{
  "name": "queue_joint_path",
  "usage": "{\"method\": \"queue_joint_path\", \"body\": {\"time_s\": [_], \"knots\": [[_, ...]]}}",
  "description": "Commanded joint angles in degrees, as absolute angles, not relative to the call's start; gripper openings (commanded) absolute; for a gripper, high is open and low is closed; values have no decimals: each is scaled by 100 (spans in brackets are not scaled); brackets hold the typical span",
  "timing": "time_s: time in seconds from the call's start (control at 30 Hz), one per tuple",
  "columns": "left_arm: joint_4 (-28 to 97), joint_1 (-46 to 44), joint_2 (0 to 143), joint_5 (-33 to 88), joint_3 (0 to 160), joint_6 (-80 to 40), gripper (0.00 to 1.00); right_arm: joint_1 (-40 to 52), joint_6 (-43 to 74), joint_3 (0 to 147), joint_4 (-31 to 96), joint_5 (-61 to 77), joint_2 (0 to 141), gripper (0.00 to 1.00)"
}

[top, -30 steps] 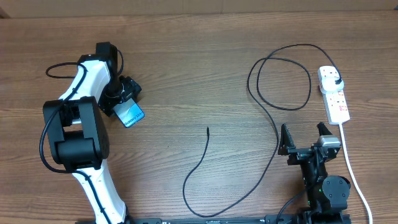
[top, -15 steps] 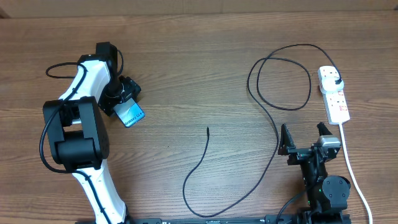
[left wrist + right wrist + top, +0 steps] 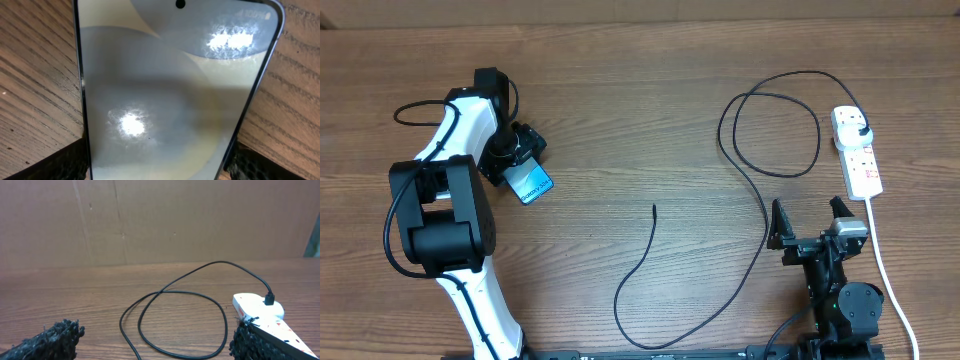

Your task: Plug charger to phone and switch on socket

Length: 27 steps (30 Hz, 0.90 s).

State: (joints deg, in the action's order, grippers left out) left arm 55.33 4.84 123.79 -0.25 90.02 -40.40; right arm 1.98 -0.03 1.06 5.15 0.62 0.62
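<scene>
Glass-faced slim cyan phone [image 3: 530, 184]: slippery, fragile; I am closing my left end effector [image 3: 160, 161] around its long edges; right end effector [image 3: 808, 214] hanging released.

**Bare wood mid-bench, cable across the right half**

The far edge and the stretch left of centre lie bare. The charger [image 3: 654, 215] loops near the far right corner, trails to the near edge and curls back to a loose tip mid-bench. The socket [image 3: 861, 165] lies along the right edge, its white cord [image 3: 886, 270] passing just beside the right gripper [image 3: 808, 208]. The left arm [image 3: 450, 150] and the phone [image 3: 529, 184] block the left side.
</scene>
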Motion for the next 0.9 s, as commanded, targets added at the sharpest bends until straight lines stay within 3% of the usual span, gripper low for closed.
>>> {"method": "queue_joint_path", "body": {"time_s": [0.0,0.87], "knots": [[5566,436,12519,-16,8930,-4136,87,228,-10,45,484,5,16,100],[5568,436,12519,-16,8930,-4136,82,228,-10,45,484,5,16,100]]}}
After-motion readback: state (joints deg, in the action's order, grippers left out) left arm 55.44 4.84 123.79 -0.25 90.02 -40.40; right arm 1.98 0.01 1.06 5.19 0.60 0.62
